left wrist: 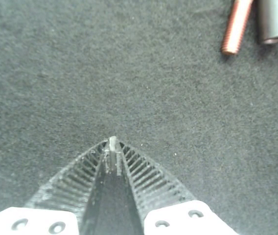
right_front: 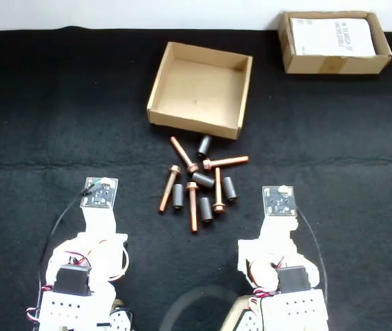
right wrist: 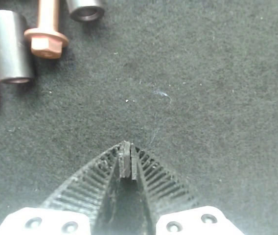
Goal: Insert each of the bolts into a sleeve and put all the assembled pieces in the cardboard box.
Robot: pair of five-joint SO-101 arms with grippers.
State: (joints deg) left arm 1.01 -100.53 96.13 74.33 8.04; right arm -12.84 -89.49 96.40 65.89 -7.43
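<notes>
Five bolts [right_front: 193, 205] and five sleeves [right_front: 178, 195] lie crowded just before the cardboard box [right_front: 192, 125]. Left gripper [left wrist: 112, 147] and right gripper [right wrist: 126, 154] (both pinched closed, empty) flank them; any grasp may nudge round neighbours rolling away.

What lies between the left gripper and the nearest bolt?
The stretch is bare. In the left wrist view, nothing but black mat lies between the shut left gripper and the threaded end of the bolt.
</notes>
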